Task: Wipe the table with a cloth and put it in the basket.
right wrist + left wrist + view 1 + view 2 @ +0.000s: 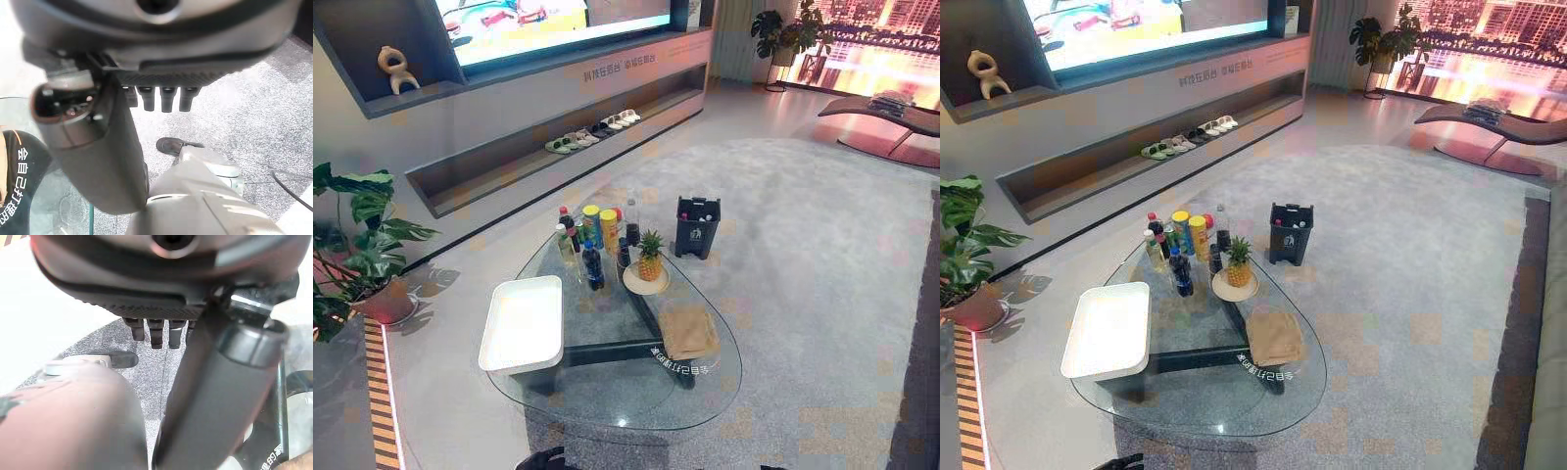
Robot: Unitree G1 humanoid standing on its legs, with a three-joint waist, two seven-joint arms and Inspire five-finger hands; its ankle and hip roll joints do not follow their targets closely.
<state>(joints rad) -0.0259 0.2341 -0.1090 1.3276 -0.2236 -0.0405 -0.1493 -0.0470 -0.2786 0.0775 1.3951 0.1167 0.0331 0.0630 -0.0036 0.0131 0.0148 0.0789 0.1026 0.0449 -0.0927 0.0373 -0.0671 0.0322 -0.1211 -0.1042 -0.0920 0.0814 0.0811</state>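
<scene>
1. Workpiece: the cloth (688, 333) is tan and folded flat. It lies on the glass table (607, 397) at 3 o'clock of the tabletop, close to the rim.
2. Receptacle: the white basket (524, 323) is shallow and rectangular. It stands on the same tabletop at 9 o'clock, well apart from the cloth, and its floor shows plain white.
3. Left effector: the left hand (146, 308) hangs over the grey carpet (803, 245) beside the table's near edge. Its fingers (156, 335) point straight down and are relaxed, and its thumb (220, 396) stands out beside them. State: released, holding nothing.
4. Right effector: the right hand (171, 68) hangs over the carpet in the same posture. Its fingers (166, 100) are straight and its thumb (98, 147) is apart from them. State: released, holding nothing.
5. Tabletop, 12 o'clock: the bottles and cans (592, 240) stand upright in a tight cluster.
6. Tabletop, 1 o'clock: the pineapple (650, 257) stands upright on a round plate (631, 282), just beside the bottles and cans and between them and the cloth.
7. Floor, 1 o'clock beyond the table: a black bin (697, 227) stands on the carpet, apart from the table.
8. Floor, 9 o'clock: a potted monstera (357, 245) stands well apart from the table.
9. Wall, 12 o'clock: slippers (592, 132) sit in a row on the low shelf.
</scene>
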